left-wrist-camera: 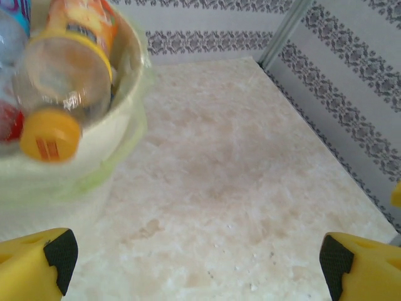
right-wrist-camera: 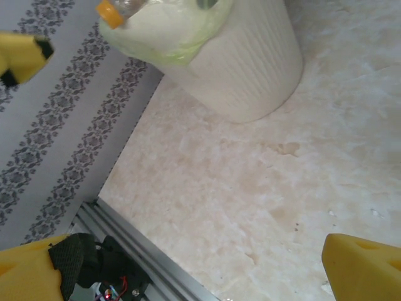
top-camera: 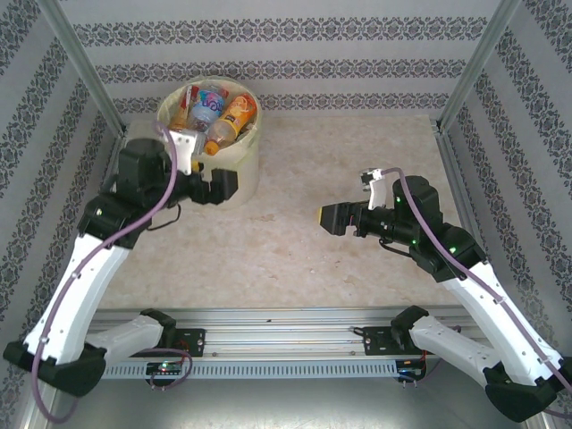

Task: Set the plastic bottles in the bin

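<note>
Bin: a large round pale-yellow plastic bucket [top-camera: 247,170] stands on the marbled beige bench [top-camera: 357,143] at the far left corner, next to the patterned wall. A thin greenish film [right-wrist-camera: 182,44] is folded over its rim.

Bottles: the small plastic drink bottles [top-camera: 214,112] are heaped inside the bucket, up to the rim. On top are an orange-labelled bottle [top-camera: 237,112] and a clear one with a blue and pink label [top-camera: 207,103]. In the left wrist view, a clear bottle with a yellow cap [left-wrist-camera: 62,81] lies tilted against the bucket's rim [left-wrist-camera: 128,63], cap end pointing outward. The same cap [right-wrist-camera: 108,11] pokes over the rim in the right wrist view.

Left end effector [top-camera: 217,188]: yellow fingers with black pads [left-wrist-camera: 59,254], jaws spread wide, nothing held. It sits just beside the bucket's near wall. Bare bench lies in the gap [left-wrist-camera: 195,263].

Right end effector [top-camera: 333,219]: jaws wide apart, nothing held [right-wrist-camera: 207,269]. It is above the bench right of centre, well apart from the bucket [right-wrist-camera: 250,63] and turned toward it.
</note>
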You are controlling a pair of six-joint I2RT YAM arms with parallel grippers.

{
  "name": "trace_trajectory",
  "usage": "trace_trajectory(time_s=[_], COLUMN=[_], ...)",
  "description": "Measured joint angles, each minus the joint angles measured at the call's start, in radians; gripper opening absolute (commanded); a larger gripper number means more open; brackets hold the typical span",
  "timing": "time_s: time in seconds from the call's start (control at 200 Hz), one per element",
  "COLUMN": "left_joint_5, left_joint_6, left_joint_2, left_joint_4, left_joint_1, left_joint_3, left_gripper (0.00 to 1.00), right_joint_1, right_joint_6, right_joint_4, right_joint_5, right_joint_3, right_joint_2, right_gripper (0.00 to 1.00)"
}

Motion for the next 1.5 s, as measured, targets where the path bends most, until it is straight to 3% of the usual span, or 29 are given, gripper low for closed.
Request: trace_trajectory(time_s=[0.28,0.545,0.769,0.979,1.194,1.344,1.504], left_joint_5=[-0.025,-0.198,-0.364,-0.450,-0.518,-0.562,-0.599], left_joint_6=[-0.097,-0.118,-0.126,-0.120,-0.098,-0.058,-0.022], left_joint_2=[-0.160,-0.179,-0.179,-0.158,-0.134,-0.101,-0.073], left_joint_4=[0.101,0.183,0.278,0.373,0.465,0.514,0.555], left_joint_1=[0.000,0.000,0.000,0.000,0.000,0.000,0.000], left_joint_3=[-0.345,-0.533,-0.668,-0.720,-0.778,-0.798,-0.804], left_gripper=[1.00,1.00,1.00,1.00,1.00,1.00,1.00], right_joint_1=[-0.068,-0.093,-0.093,-0.172,-0.279,-0.395,-0.479], right_joint_6=[-0.024,-0.117,-0.223,-0.349,-0.456,-0.521,-0.534], right_joint_4=[-0.008,0.003,0.114,0.320,0.592,0.933,1.168], right_joint_5=[0.140,0.337,0.546,0.661,0.668,0.590,0.500], right_joint_3=[-0.068,-0.175,-0.293,-0.431,-0.593,-0.726,-0.813], right_joint_2=[-0.011,-0.068,-0.055,-0.016,0.063,0.183,0.318], right_gripper=[0.98,0.98,0.98,0.98,0.98,0.98,0.98])
